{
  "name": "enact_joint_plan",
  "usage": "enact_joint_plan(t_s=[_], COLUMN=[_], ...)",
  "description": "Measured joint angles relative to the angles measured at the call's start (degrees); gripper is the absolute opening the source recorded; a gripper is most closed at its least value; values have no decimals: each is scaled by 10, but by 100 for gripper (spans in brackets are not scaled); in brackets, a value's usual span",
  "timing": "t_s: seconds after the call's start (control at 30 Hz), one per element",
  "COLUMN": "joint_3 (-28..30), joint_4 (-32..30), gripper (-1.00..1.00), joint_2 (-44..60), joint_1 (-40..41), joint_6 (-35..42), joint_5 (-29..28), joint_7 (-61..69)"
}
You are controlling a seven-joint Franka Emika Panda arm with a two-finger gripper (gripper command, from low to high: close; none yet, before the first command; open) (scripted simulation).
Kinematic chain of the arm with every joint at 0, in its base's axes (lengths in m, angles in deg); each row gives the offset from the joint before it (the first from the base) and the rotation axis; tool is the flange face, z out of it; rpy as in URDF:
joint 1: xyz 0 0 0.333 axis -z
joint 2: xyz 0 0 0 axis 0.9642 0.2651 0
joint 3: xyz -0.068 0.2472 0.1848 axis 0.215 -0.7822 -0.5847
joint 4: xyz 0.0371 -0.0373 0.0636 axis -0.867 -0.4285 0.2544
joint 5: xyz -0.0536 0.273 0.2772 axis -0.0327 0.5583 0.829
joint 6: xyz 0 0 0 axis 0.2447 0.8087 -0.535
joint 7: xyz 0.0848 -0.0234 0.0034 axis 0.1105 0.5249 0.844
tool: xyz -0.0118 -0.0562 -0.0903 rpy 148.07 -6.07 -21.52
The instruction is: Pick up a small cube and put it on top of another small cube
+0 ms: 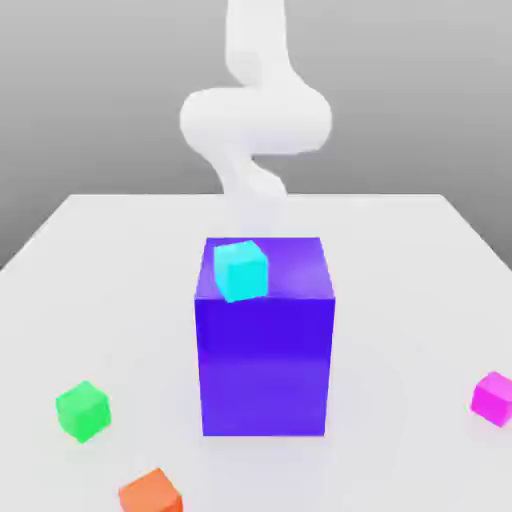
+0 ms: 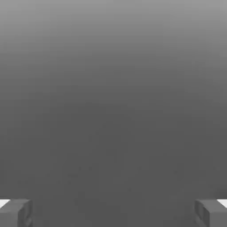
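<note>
I see fingers (image 2: 113,213) spread wide, holding nothing. Pink cube (image 1: 493,397) near right on tabletop (image 1: 400,260), green cube (image 1: 82,410) near left, well apart.

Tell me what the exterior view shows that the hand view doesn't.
Exterior view alone: the white table, the big blue-violet block with the small cyan cube on top, the small magenta-pink cube, small bright green cube, small orange cube and the white arm. Hand view alone: the gripper, open, against plain grey. Shared: a grey backdrop.
</note>
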Motion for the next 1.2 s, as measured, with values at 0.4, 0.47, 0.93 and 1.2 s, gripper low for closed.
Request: enact_joint_plan(t_s=[0.4,0.47,0.93,1.2], joint_3=[-110,-130,-154,-114], joint_4=[-43,-50,-81,-68], gripper=[0,0,0,-100], joint_2=[250,291,594,655], joint_1=[-80,-92,-243,-277], joint_6=[-103,-120,-245,-290], joint_5=[5,-4,-156,-195], joint_7=[-20,-30,-164,-194])
